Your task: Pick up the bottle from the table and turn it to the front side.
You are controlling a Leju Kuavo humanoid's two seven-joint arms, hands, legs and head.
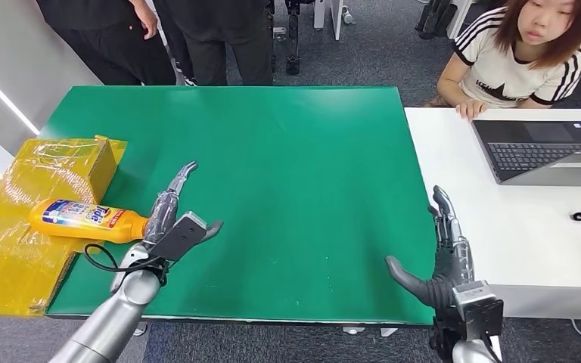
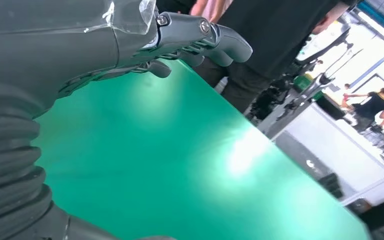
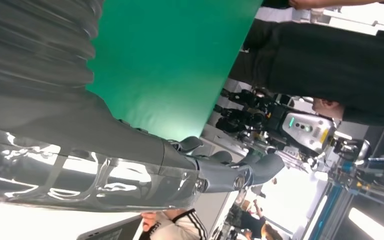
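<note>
The head view is evenly and brightly lit from overhead, and it is sharp throughout. A pale sheen is spread across the far part of the green mat, and only soft, short shadows are cast beneath the hands. Glare is thrown off the yellow wrap at the left. In the left wrist view the mat is blurred, with a white hotspot on it, and the background is overexposed. In the right wrist view strong reflections are seen on the glossy hand cover, and the far room is washed out.

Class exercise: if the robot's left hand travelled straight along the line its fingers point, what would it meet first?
Nothing soon: the left hand points across bare green table; the bottle lies off to its side.
</note>
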